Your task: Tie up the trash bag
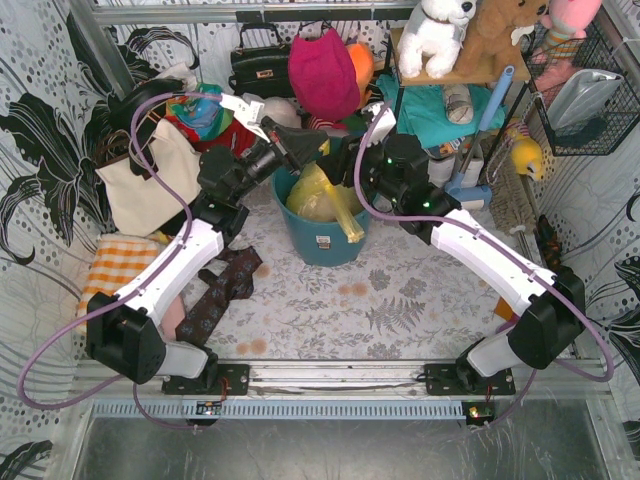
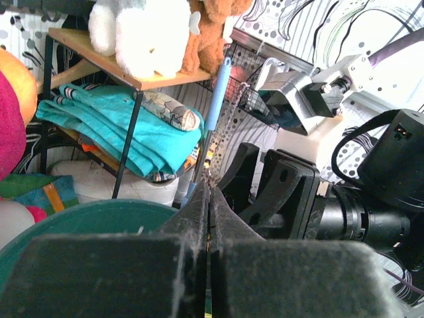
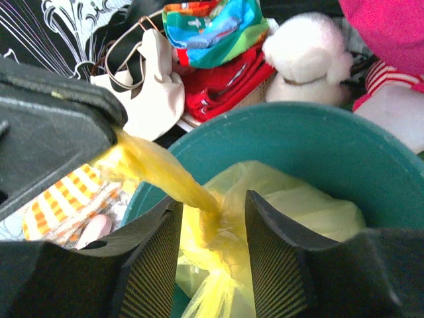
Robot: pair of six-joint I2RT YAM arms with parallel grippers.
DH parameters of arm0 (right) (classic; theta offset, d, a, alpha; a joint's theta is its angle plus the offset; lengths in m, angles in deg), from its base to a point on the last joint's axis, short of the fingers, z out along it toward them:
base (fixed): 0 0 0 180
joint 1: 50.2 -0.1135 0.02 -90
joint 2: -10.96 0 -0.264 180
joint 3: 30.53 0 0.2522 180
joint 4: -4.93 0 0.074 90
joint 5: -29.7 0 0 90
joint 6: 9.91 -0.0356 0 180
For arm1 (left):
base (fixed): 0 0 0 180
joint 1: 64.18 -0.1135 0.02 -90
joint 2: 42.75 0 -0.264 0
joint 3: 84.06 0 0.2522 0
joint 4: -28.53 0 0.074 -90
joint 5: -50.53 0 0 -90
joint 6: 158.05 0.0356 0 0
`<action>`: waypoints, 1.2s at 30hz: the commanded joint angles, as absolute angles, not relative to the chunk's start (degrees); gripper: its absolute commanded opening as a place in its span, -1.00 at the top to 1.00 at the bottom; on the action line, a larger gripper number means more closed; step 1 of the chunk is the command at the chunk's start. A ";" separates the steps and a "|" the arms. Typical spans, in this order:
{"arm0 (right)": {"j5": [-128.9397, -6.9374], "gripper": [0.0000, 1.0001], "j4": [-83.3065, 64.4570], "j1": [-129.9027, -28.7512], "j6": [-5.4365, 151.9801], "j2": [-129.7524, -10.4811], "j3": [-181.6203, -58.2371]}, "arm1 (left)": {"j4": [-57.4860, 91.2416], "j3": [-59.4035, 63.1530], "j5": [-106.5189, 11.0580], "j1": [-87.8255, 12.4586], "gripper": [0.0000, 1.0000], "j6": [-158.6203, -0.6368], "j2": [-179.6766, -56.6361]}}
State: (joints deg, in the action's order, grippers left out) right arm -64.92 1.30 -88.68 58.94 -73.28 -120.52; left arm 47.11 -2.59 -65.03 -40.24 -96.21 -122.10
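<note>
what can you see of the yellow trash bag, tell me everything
The trash bag is thin, translucent yellow plastic, crinkled, sitting inside the teal bucket. Its top is gathered into a knot-like bunch, from which a twisted strand runs up taut to the left gripper, shut on it. The right gripper stands open astride the bunch. The bag's contents cannot be made out.

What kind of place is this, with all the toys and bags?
Probably a pretend messy home corner built for robot practice: stuffed toys on a shelf, handbags against patterned walls, and a teal bucket holding the trash bag.
</note>
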 commanded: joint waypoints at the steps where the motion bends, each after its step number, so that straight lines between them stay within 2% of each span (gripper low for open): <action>1: -64.09 0.14 2.23 -88.43 61.00 -73.70 -124.08 | 49.99 -2.23 -66.36 -40.61 1.00 -96.07 -120.29; 3: -64.16 0.24 2.58 -88.43 60.94 -73.85 -124.48 | 49.27 -1.78 -66.43 -40.54 1.00 -95.93 -120.50; 4: -64.10 0.37 2.53 -88.43 61.05 -73.87 -124.67 | 49.19 -1.67 -66.56 -40.60 1.00 -95.91 -120.56; 7: -63.77 0.95 2.66 -88.43 61.18 -73.41 -124.14 | 49.01 -1.84 -65.89 -40.54 1.00 -95.39 -120.22; 11: -63.38 1.00 3.44 -88.43 60.96 -72.25 -122.57 | 47.93 -2.55 -63.18 -40.55 0.06 -94.29 -118.56; 12: -63.44 1.00 3.47 -88.44 60.77 -72.05 -122.34 | 47.23 -2.75 -61.67 -40.54 -0.10 -94.05 -117.90; 13: -63.52 1.00 3.56 -88.43 60.69 -71.93 -122.26 | 46.48 -2.93 -59.91 -40.56 -0.19 -93.91 -117.22; 16: -63.72 1.00 3.43 -88.43 60.48 -71.76 -122.30 | 42.60 -3.23 -52.62 -40.54 -0.31 -94.51 -115.22; 19: -63.81 1.00 3.52 -88.43 60.39 -71.65 -122.33 | 38.78 -3.63 -48.88 -40.60 -0.34 -97.04 -114.22; 25: -64.12 1.00 3.74 -88.43 59.89 -71.74 -122.43 | 49.50 -8.37 -64.48 -39.97 -0.31 -99.32 -116.49; 32: -64.52 1.00 3.57 -88.43 59.78 -71.53 -122.70 | 53.09 -7.39 -67.54 -39.40 -0.30 -100.47 -121.27; 36: -64.68 1.00 3.30 -88.43 59.96 -71.31 -122.48 | 56.15 -5.44 -67.92 -39.40 -0.10 -102.14 -123.06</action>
State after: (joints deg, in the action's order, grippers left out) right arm -64.13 1.30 -88.61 60.21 -73.28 -122.62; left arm 48.47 -8.21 -65.49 -39.67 -100.17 -122.30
